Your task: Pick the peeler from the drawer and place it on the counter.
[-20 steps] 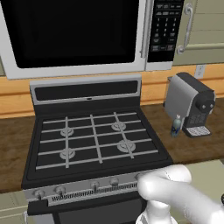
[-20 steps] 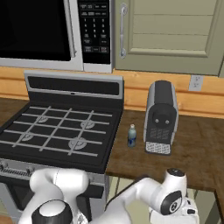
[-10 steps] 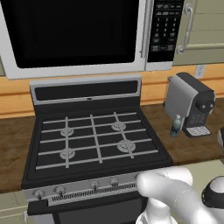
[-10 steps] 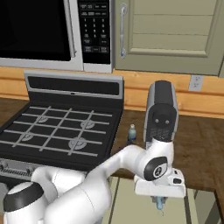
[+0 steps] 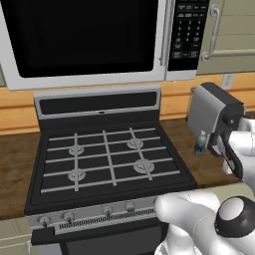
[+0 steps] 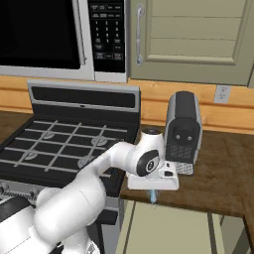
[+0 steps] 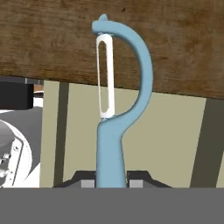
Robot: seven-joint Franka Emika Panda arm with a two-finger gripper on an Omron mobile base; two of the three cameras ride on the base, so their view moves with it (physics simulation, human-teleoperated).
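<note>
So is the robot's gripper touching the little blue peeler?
Touching. In the hand view, the gripper has its two dark fingertips pressed against both sides of the slim light-blue peeler's handle, with no gap.

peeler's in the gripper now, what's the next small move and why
Probably carry it farther in over the counter. The gripper is shut on the peeler, which in the hand view straddles the counter's front edge, its handle over the drawer.

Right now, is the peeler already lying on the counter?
No, the peeler is gripped by its handle between the gripper fingers, with its blade end over the counter edge.
</note>
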